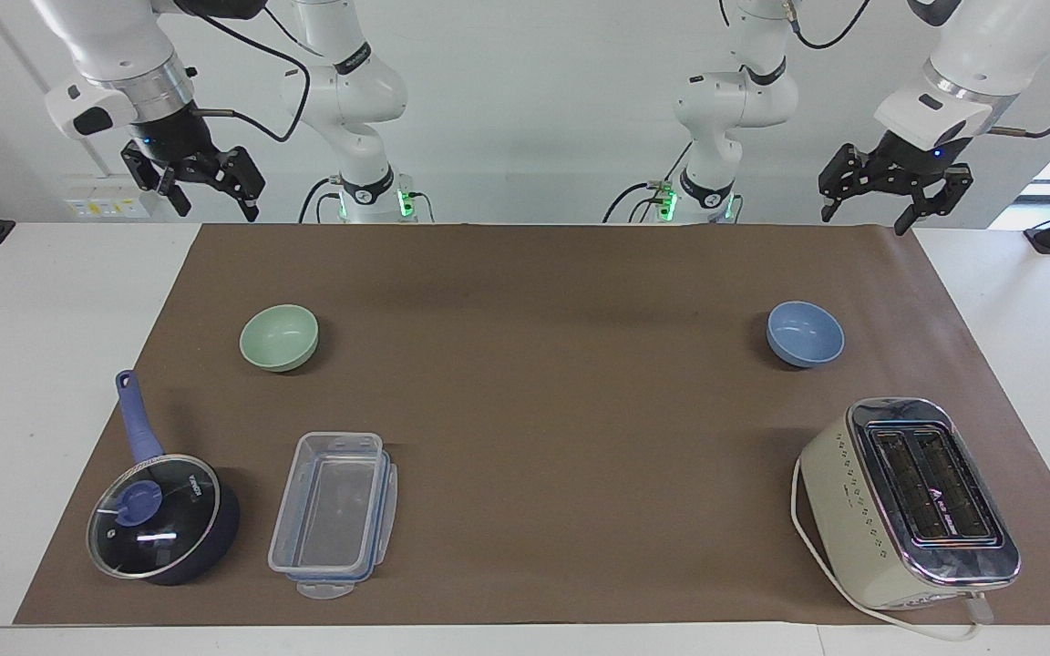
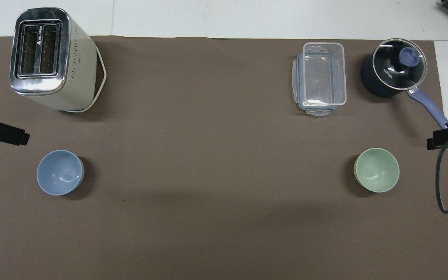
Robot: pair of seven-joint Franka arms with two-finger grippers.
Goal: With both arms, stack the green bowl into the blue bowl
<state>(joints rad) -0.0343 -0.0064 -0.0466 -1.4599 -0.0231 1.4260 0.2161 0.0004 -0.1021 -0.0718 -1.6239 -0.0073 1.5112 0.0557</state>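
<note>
Green bowl (image 1: 279, 337): upright and empty on the brown mat (image 1: 543, 410), toward the right arm's end of the counter (image 1: 42, 364). Judged light, rigid and smooth, so it may slip; thin rim and curved wall. Best taken at the rim, one fingertip inside and one outside, since the rounded body offers no flat faces.

Blue bowl (image 1: 805, 333): same size, upright and empty, toward the left arm's end, well apart from the green bowl and about equally near the robots. Probably a close nesting fit; centre before release.

Lidded saucepan (image 1: 163, 517) and clear plastic container (image 1: 334, 513): farther from the robots than the green bowl, clear of a straight lift. Toaster (image 1: 908, 501): farther from the robots than the blue bowl.

Right pincer (image 1: 192, 182): raised over the robots' edge of the mat at the green bowl's end, spread wide, holding nothing. Left pincer (image 1: 894, 187): raised over the mat's corner at the blue bowl's end, likewise spread wide and empty. Neither bowl touched.

Facing view: shows both pincers whole, their height above the counter and the bowls' side profile. Overhead view: shows both bowl interiors bare and round, green bowl (image 2: 377, 170) and blue bowl (image 2: 60, 172), with true spacing from the neighbours; of the pincers only dark tips at the frame's edges.
</note>
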